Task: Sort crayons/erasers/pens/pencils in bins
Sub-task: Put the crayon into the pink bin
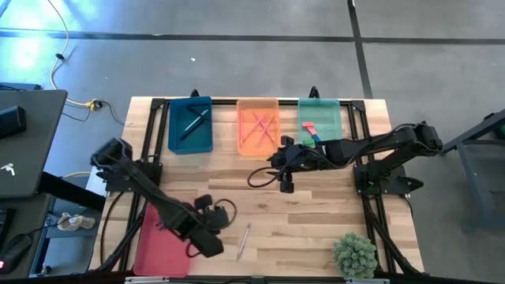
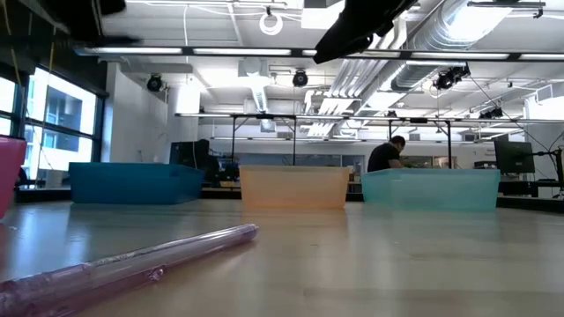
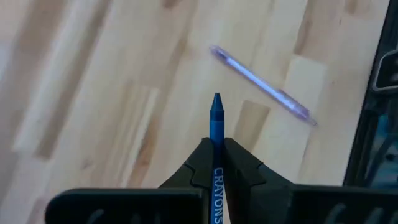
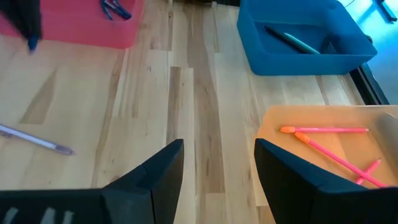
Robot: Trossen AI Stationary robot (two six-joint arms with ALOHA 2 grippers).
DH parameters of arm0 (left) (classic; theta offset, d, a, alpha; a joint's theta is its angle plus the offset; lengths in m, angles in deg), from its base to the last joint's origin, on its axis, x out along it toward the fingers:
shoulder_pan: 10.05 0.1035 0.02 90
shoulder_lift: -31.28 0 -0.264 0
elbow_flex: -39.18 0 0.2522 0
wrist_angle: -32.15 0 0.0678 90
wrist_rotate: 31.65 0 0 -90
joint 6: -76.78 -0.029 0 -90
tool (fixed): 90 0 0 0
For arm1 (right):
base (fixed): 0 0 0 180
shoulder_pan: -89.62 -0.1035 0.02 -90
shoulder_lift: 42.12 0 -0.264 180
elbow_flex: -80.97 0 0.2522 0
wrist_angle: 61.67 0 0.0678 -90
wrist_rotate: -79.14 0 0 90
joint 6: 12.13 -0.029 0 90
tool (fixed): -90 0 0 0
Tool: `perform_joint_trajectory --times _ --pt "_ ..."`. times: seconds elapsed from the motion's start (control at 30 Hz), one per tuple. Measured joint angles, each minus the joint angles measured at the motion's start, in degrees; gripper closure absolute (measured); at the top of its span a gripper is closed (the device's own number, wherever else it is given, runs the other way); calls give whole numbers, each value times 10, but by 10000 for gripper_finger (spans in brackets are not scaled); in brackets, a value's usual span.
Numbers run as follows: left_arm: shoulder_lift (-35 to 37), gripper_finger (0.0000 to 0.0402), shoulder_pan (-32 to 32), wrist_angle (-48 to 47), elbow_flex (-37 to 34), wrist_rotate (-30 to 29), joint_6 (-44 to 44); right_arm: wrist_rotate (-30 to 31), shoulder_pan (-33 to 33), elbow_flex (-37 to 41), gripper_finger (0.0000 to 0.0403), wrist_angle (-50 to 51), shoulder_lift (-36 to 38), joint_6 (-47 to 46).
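Pale wood planks make up the table (image 1: 316, 229), with a grey floor around it and, across the low view, an open workshop where a person (image 2: 385, 157) sits far back. Three bins line the far edge: a teal bin (image 1: 190, 125) with dark sticks inside, an orange bin (image 1: 258, 126) with pink-orange pencils (image 4: 329, 144), and a mint bin (image 1: 319, 120) with a red eraser (image 1: 308, 128). A pink bin (image 1: 162, 241) sits at the near left corner, with a few blue sticks (image 4: 115, 9) in it. The left gripper (image 1: 207, 241) is well above the table just right of the pink bin, its fingers closed tight on a blue crayon (image 3: 216, 130) that points out past the fingertips. A clear purple pen (image 1: 244, 239) lies on bare wood just right of that gripper, not touching it. The right gripper (image 1: 285, 169) hangs near the front edge of the orange bin, between it and the mint bin, fingers about half open with nothing between them. A small green plant (image 1: 354, 254) stands at the near right corner.
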Motion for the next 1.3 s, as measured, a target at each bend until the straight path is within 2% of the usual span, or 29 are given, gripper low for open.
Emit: perform_joint_trajectory --times 0.2,0.3,0.43,0.67,0.9,1.07,1.3 --pt "58 399 -53 -119 2 -26 133 -13 -16 0 213 -13 -4 0" --pt "67 399 -88 -194 1 -18 225 -15 -23 0 213 -36 -14 1" --pt "67 399 -132 -238 1 10 325 -16 -28 0 213 -59 -32 2" --pt "46 399 -196 -253 -3 39 453 -52 -31 0 213 -109 -70 13" --pt "30 399 -248 -205 -69 93 584 -78 -53 0 213 -163 -104 30" --pt "31 399 -266 -156 -100 96 629 -79 -72 -8 213 -174 -110 32" --pt "32 399 -269 -113 -146 109 630 -83 -89 -63 213 -178 -119 39"
